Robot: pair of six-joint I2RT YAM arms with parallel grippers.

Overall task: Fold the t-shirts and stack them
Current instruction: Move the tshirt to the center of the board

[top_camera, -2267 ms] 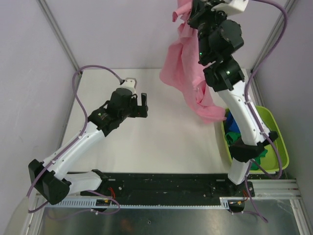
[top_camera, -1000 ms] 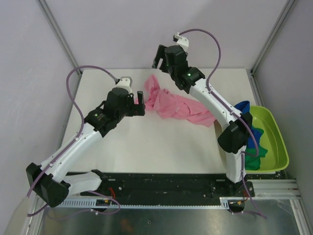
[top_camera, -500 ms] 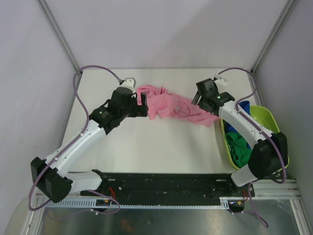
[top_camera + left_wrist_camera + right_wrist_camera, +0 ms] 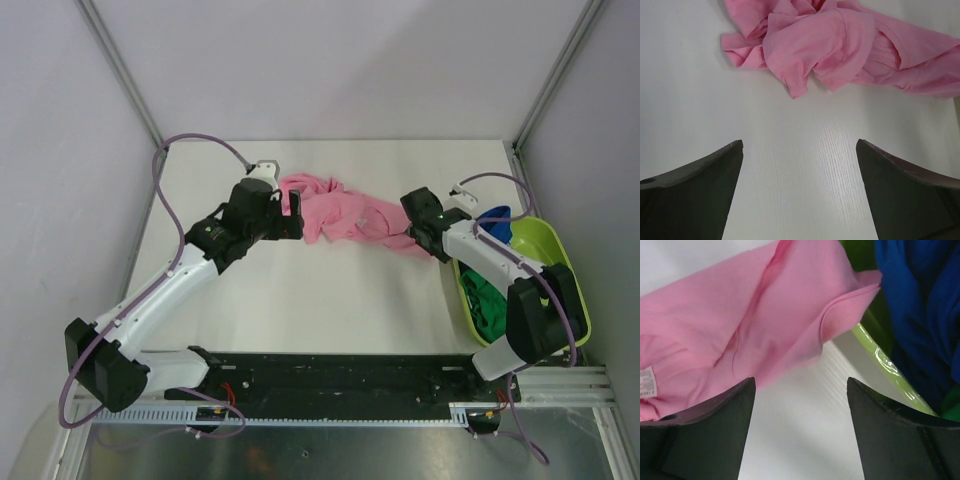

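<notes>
The white surface (image 4: 300,290) carries a crumpled pink t-shirt (image 4: 345,215) across its far middle. At the right edge a lime tub (image 4: 572,300) holds a green t-shirt (image 4: 487,300) and a blue t-shirt (image 4: 497,216). The left fingers (image 4: 700,190) gape empty beside the pink shirt's left end; the right fingers (image 4: 705,430) are spread, holding nothing, above its right end

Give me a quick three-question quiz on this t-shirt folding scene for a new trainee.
1. True or false: the pink t-shirt is neatly folded.
2. Where is the blue t-shirt? A) folded beside the pink one B) in the lime tub C) stacked on the pink one
3. Fill in: the left tool and the right tool are both ____.
Key: 1 false, it lies crumpled; 2 B; 3 open.
</notes>
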